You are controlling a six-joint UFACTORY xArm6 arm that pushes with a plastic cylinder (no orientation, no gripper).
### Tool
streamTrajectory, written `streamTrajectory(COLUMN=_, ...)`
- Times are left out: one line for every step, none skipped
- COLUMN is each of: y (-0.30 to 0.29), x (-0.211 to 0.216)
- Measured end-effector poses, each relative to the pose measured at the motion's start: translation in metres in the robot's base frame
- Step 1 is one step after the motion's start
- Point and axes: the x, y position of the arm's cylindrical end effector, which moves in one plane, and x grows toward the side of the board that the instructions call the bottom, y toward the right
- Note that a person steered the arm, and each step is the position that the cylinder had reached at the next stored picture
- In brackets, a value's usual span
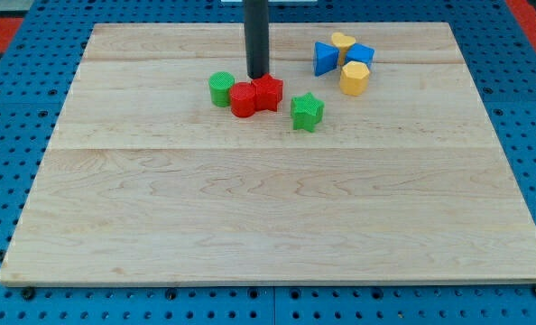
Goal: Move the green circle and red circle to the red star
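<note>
The green circle (220,88) stands left of centre in the upper part of the board. The red circle (243,99) sits just to its right and a little lower, touching or nearly touching it. The red star (268,92) is pressed against the red circle's right side. My tip (257,74) is the lower end of the dark rod that comes down from the view's top; it rests just above the red star and the red circle, between them.
A green star (307,111) lies right of the red star. Toward the upper right is a cluster: a blue triangle (324,58), a blue block (362,53), a yellow block (343,41) and a yellow hexagon (355,78). The wooden board (268,217) sits on a blue perforated surface.
</note>
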Motion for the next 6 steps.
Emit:
streamTrajectory(y=0.008, x=0.008)
streamTrajectory(y=0.008, x=0.051)
streamTrajectory(y=-0.020, x=-0.004)
streamTrajectory(y=-0.085, x=-0.003)
streamTrajectory(y=-0.049, x=0.028)
streamTrajectory(y=-0.039, x=0.053)
